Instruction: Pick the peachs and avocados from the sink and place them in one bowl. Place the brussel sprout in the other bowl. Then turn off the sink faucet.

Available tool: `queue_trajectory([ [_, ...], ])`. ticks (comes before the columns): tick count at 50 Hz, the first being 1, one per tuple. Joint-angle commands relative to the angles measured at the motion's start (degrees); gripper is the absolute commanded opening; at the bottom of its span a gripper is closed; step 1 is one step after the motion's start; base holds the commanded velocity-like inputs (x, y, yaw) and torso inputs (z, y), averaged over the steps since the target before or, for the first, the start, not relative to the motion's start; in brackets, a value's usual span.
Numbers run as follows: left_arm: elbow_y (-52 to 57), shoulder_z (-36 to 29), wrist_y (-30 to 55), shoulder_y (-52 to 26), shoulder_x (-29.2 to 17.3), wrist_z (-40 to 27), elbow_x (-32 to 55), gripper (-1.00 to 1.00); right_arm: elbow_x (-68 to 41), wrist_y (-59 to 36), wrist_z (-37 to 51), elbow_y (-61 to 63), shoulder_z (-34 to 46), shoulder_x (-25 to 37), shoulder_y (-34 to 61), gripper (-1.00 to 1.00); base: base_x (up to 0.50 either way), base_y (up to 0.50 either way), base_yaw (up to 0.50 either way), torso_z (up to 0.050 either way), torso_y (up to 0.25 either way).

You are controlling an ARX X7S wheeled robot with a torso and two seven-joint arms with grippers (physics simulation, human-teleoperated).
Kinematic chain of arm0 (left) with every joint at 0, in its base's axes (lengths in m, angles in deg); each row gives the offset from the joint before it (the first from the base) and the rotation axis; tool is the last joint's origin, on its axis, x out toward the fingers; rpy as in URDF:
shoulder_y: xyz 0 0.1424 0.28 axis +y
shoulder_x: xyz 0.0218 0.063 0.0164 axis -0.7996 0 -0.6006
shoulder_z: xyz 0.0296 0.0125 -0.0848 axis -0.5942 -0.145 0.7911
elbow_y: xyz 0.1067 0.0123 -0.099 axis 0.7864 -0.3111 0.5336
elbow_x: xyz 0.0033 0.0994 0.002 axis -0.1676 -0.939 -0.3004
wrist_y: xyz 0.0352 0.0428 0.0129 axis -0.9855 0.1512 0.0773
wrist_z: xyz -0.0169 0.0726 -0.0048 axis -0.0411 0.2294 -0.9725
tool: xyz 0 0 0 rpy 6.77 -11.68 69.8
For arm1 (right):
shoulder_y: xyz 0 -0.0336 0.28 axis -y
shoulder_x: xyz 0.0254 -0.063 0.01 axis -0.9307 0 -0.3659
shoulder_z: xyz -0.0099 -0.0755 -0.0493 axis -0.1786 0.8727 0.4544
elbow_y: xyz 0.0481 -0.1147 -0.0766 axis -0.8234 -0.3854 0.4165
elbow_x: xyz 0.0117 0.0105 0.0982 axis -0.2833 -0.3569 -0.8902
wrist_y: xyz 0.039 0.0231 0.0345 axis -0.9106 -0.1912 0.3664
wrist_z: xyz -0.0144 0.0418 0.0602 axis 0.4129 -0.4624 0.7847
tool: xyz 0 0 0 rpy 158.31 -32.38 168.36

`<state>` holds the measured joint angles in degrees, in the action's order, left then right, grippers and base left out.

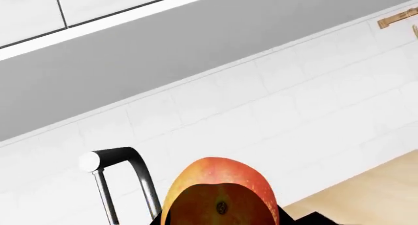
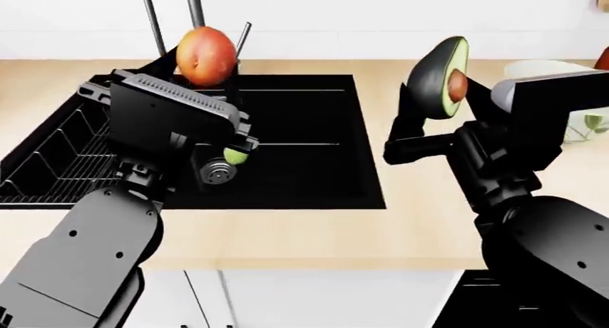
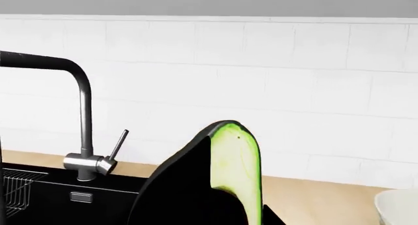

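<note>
Peach [image 2: 205, 55] between left fingers [image 2: 167, 63]

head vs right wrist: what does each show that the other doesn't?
Head view only: the peach held up by the left gripper, the brussel sprout down in the sink, and both arms. Right wrist view only: the faucet's bend and spout arm and a stretch of tiled wall. Both: the halved avocado held by the right gripper, the faucet, and a white bowl rim.
</note>
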<state>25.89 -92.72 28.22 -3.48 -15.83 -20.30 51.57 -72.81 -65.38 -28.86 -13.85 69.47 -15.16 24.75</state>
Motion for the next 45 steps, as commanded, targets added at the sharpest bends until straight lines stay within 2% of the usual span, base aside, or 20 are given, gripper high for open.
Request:
queue_trajectory([
  [1, -0.3, 0.1, -1.6, 0.0, 0.3, -0.5, 0.7, -1.00, 2.2, 1.3, -0.6, 0.5, -1.2, 0.2, -0.6, -1.00, 0.00, -0.50, 0.00, 0.000, 0.000],
  [20, 1.4, 3.1, -1.7, -0.4, 1.0, -1.1, 3.6, -1.00, 4.2, 4.4, -1.6, -0.4, -2.1, -0.9, -1.1, -1.00, 0.00, -0.50, 0.00, 0.000, 0.000],
  [45, 1.5, 2.7, -2.2, -0.5, 1.0, -1.0, 4.0, -1.00, 4.2, 5.1, -2.1, -1.2, -2.0, -1.0, -2.5, -1.00, 0.00, -0.50, 0.00, 0.000, 0.000],
])
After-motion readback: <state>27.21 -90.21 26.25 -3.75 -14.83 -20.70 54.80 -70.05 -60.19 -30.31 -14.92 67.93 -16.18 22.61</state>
